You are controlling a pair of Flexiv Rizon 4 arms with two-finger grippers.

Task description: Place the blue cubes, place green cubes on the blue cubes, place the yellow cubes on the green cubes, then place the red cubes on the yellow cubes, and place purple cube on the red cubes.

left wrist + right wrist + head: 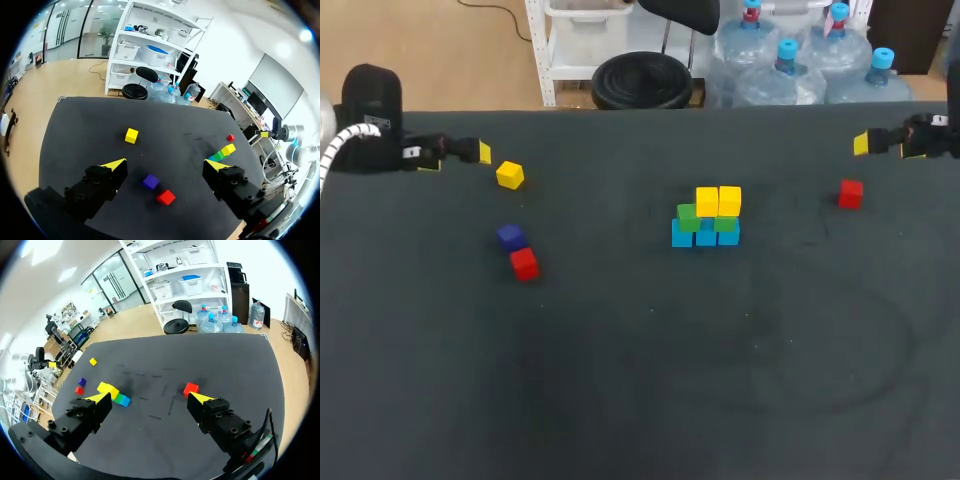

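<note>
Mid-table stands a stack: a row of blue cubes, green cubes on them, two yellow cubes on top. A loose yellow cube, the purple cube and a red cube lie at the left; a second red cube lies at the right. My left gripper hovers open near the far left edge, with the loose yellow cube just ahead of it. My right gripper is open at the far right, the red cube just ahead of it.
The dark table has wide bare room in its near half. From the right wrist the stack shows beside the left finger. From the left wrist it shows by the right finger.
</note>
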